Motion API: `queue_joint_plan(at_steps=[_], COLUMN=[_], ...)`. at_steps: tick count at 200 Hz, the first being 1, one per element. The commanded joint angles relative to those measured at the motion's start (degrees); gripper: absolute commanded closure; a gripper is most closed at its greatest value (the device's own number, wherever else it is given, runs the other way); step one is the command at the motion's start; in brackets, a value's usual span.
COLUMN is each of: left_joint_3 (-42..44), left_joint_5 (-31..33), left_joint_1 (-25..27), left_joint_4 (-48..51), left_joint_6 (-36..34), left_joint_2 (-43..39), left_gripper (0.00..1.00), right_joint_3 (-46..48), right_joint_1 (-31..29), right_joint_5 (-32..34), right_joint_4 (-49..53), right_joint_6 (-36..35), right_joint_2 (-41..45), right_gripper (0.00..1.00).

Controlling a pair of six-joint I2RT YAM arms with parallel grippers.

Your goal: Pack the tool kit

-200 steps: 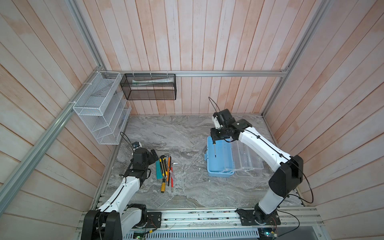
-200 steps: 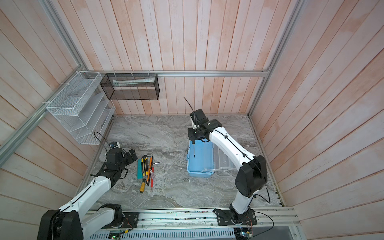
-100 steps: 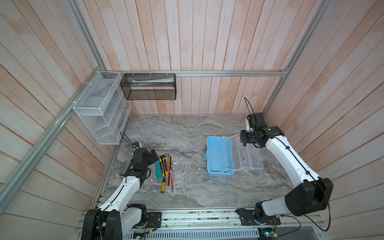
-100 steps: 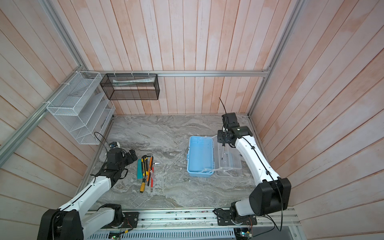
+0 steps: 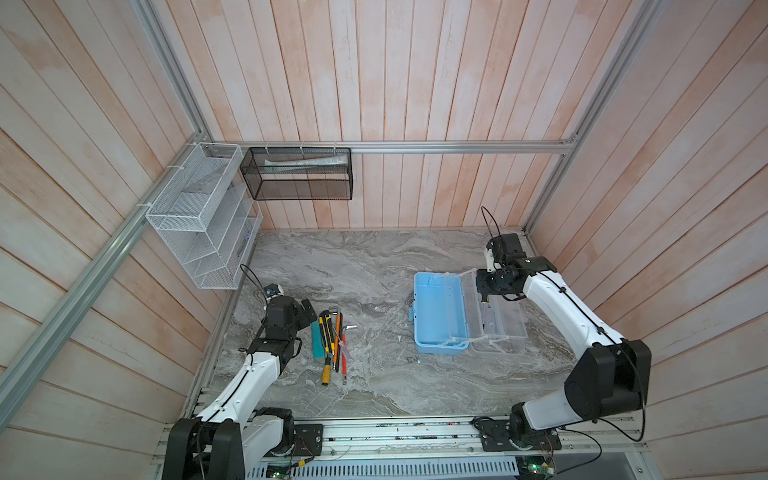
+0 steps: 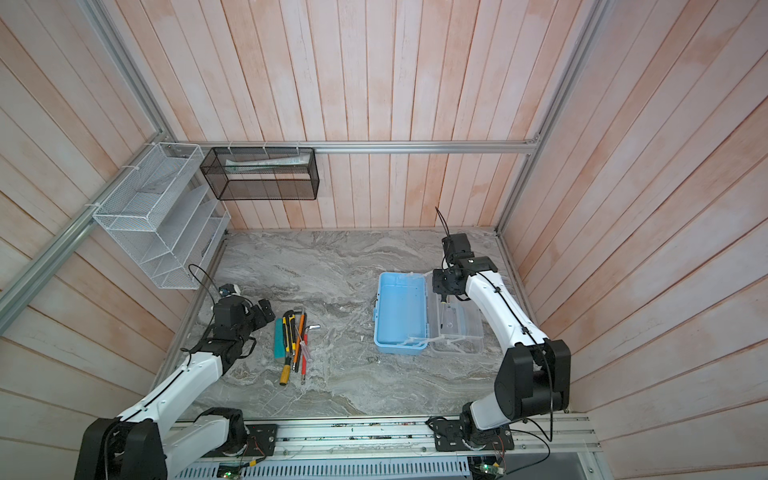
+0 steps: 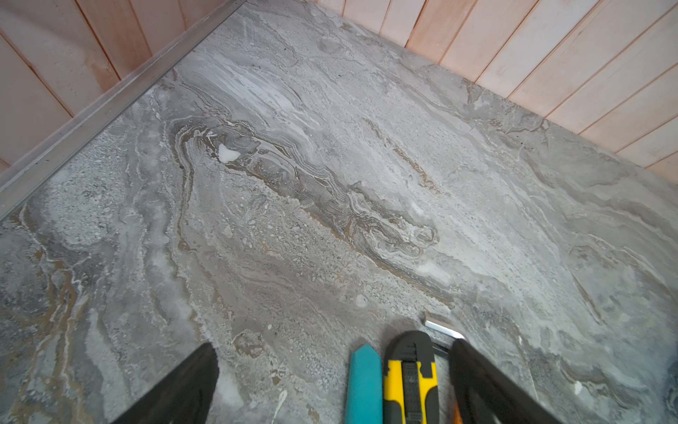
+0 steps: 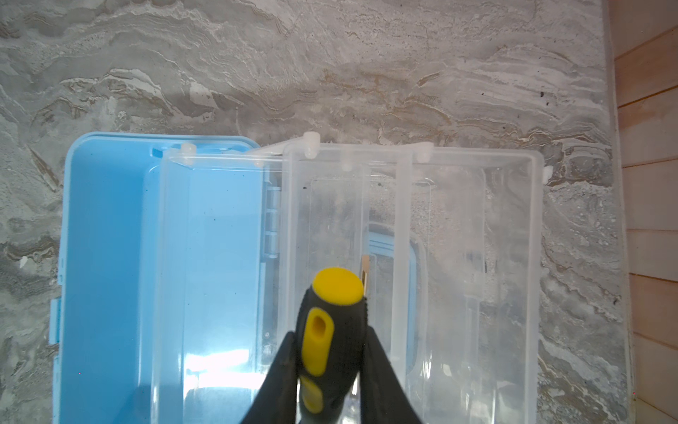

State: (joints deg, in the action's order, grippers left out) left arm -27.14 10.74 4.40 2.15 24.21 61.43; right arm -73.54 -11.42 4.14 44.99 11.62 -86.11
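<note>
Yellow-black screwdriver (image 8: 335,293) in right pincer (image 8: 329,334)

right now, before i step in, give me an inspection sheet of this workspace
surface: grey marbled table, small pale specks, no spill seen.
job's things: tool kit open, clear trays folded out beside the blue base; screwdriver held over the trays; loose tools in a row near the left arm.
clutter: nothing seen.
grippers: left gripper jaws wide open, nothing between them; right gripper jaws closed on the screwdriver handle.
cables: black cable loop at each wrist, free of the kit.
surroundings: white wire rack and black mesh basket on the wall rails; wooden plank walls.
</note>
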Motion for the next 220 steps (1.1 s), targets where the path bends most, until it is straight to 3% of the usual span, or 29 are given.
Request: queue_joint_plan(at_steps=[1, 17, 43, 79, 99, 127, 144, 220], left_joint_3=[0.04, 0.07, 0.15, 0.32, 0.67, 1.12, 1.3, 1.56], left_joint_5=[-0.49, -0.55, -0.43, 0.27, 0.8, 1.11, 1.05, -0.37], left_joint_1=[-0.33, -0.36, -0.32, -0.36, -0.67, -1.02, -1.15, -1.81], left_joint_4=[0.31, 0.3, 0.3, 0.66, 0.87, 1.1, 1.1, 0.66], left_joint_6=[0.22, 0.19, 0.24, 0.73, 1.35, 1.81, 1.9, 1.63], left_joint_2=[0.18, 0.16, 0.01, -0.38, -1.08, -1.92, -2.27, -2.37], left_gripper=[0.0, 0.0, 0.0, 0.0, 0.0, 0.0, 0.0, 0.0], right_joint_3=[-1.18, -3.21, -7.38, -3.14, -0.27, -4.52, -6.9, -15.82], right_joint_1=[-0.03, -0.27, -4.54, -22.63, -32.31, -39.12, -43.36, -47.78], right_joint_5=[1.27, 2.44, 4.79, -8.74, -14.52, -20.28, -19.57, -21.79], right_joint_4=[1.07, 2.4, 3.37, -12.31, -22.05, -25.64, -26.43, -21.99], right_joint_6=[-0.89, -1.31, -1.31, -1.73, 0.74, 6.77, 7.4, 6.4], right_joint_2=[-0.89, -1.33, -1.56, -1.62, -5.79, -15.41, -19.85, -33.37], right_gripper=[0.64, 0.58, 0.57, 0.58, 0.58, 0.59, 0.59, 0.59])
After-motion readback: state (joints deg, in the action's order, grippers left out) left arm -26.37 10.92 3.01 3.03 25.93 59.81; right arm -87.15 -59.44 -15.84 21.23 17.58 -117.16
